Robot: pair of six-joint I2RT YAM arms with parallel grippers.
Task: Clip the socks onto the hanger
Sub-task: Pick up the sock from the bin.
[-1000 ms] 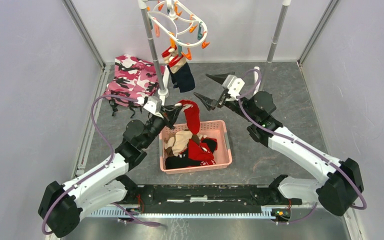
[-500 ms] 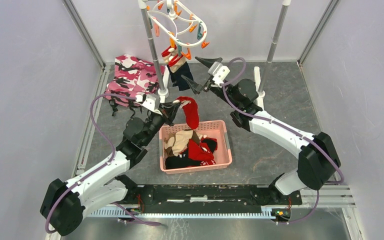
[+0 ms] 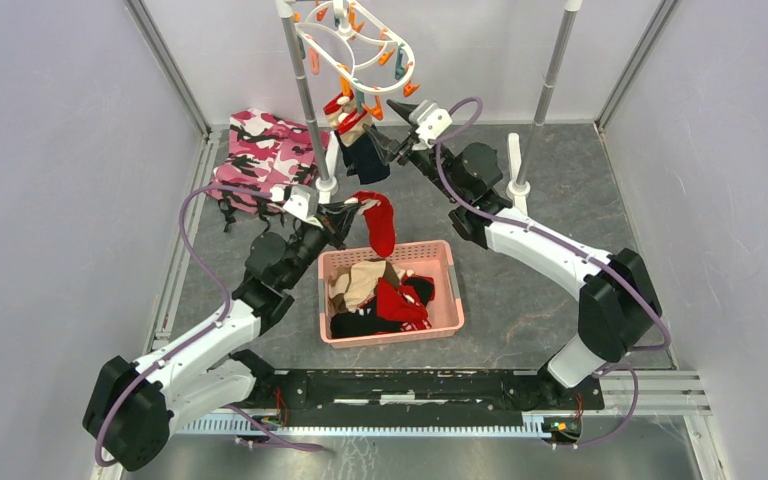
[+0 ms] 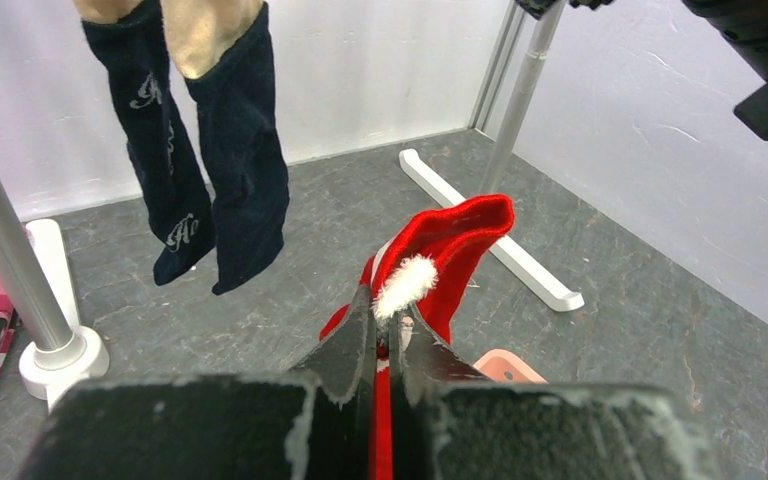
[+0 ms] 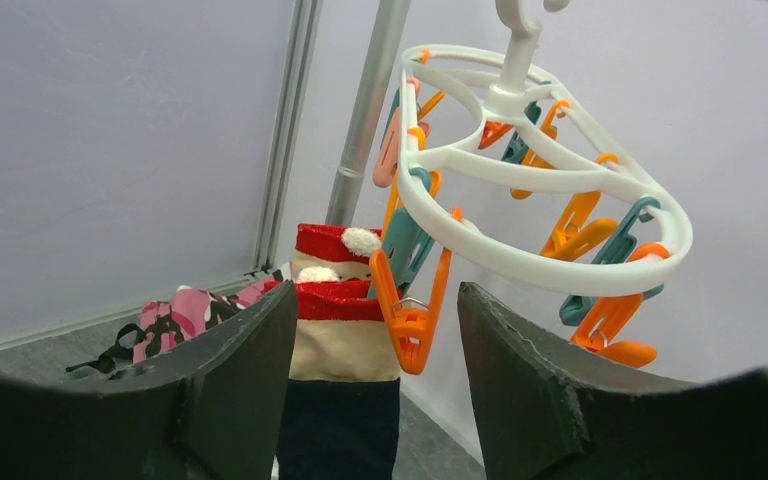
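The left hand (image 4: 385, 335) is clamped on the cuff of a red fabric sock with a white pom-pom (image 4: 455, 235), holding it over the pink plastic basket (image 3: 456, 295), short of the white oval plastic hanger (image 5: 520, 170). The right hand (image 5: 375, 300) is spread wide around a dangling orange clip (image 5: 412, 325), seemingly not touching it. Next, I'd say, it must pinch that clip open so the cuff can be fed in.

Spread pincer (image 5: 377, 290) just below the hanger (image 5: 520, 172), orange clip (image 5: 405, 320) between its fingers and 2 socks (image 5: 345, 350) beyond them.
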